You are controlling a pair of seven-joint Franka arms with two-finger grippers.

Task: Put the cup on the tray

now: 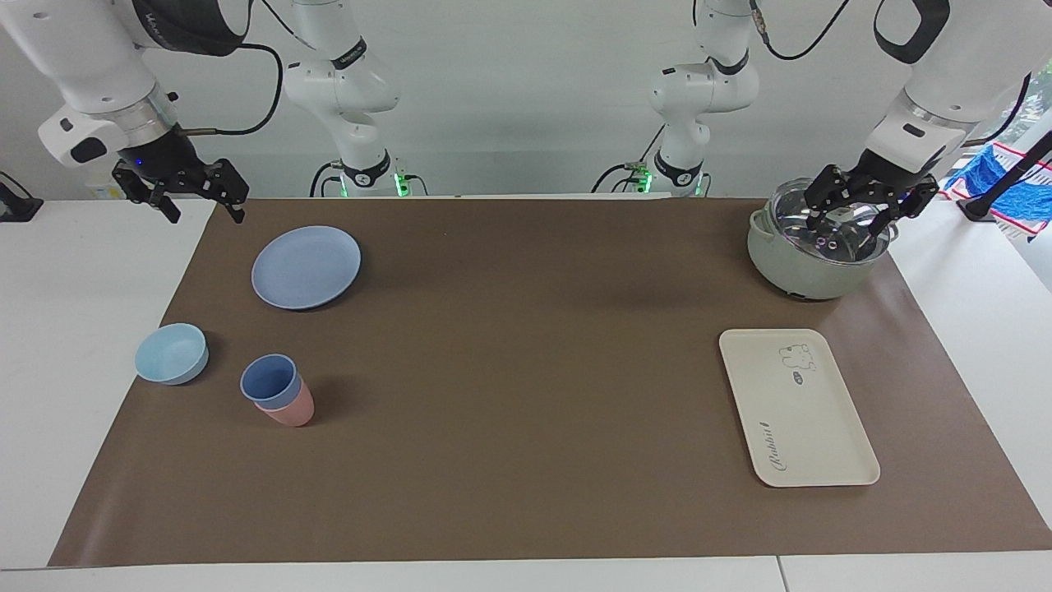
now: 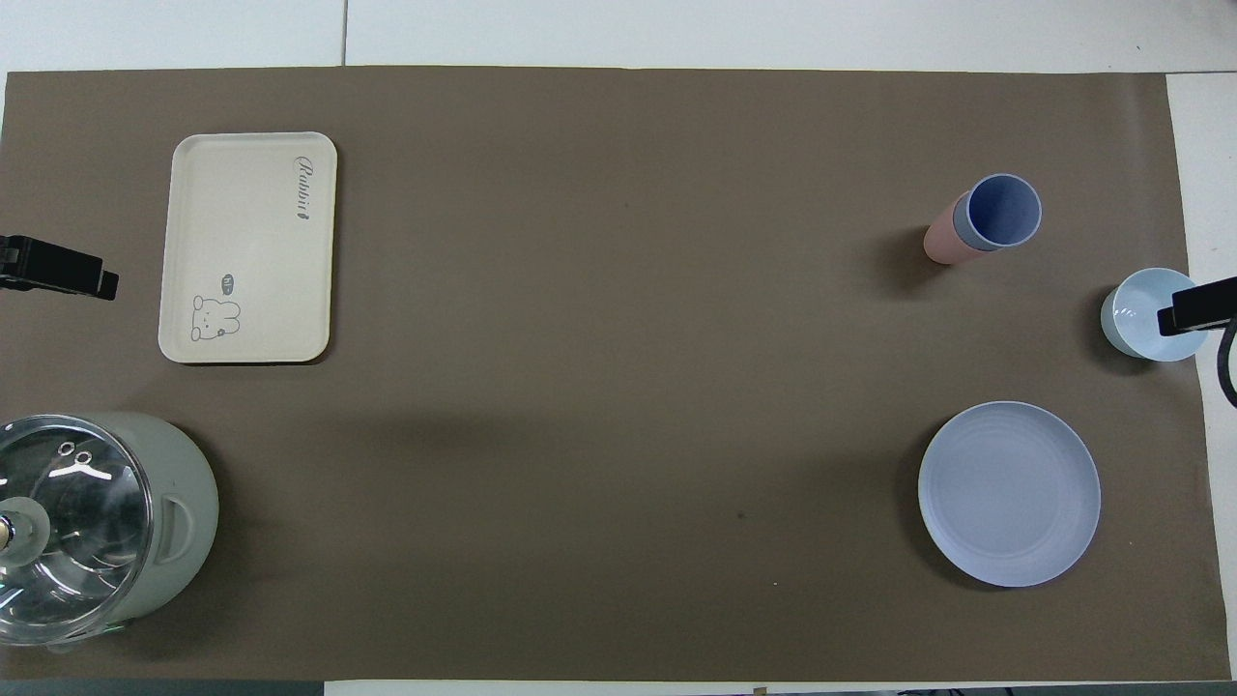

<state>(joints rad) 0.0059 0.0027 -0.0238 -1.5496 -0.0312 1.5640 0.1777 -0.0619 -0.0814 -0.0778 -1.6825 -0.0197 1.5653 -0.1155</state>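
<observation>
The blue cup (image 1: 268, 380) (image 2: 1005, 211) stands nested inside a pink cup (image 1: 292, 409) toward the right arm's end of the table. The cream tray (image 1: 795, 409) (image 2: 248, 247), with its rabbit drawing, lies bare toward the left arm's end. My right gripper (image 1: 205, 214) hangs open in the air over the bowl's side of the mat, well away from the cup and holding nothing. High up near the tray, my left gripper (image 1: 846, 228) is open as well, with nothing between its fingers.
A grey-green pot (image 1: 809, 271) (image 2: 174, 503) sits nearer to the robots than the tray. A round blue plate (image 1: 306, 267) (image 2: 1009, 493) and a light-blue bowl (image 1: 171, 353) (image 2: 1140, 314) stand near the stacked cups. A brown mat (image 1: 526, 370) covers the table.
</observation>
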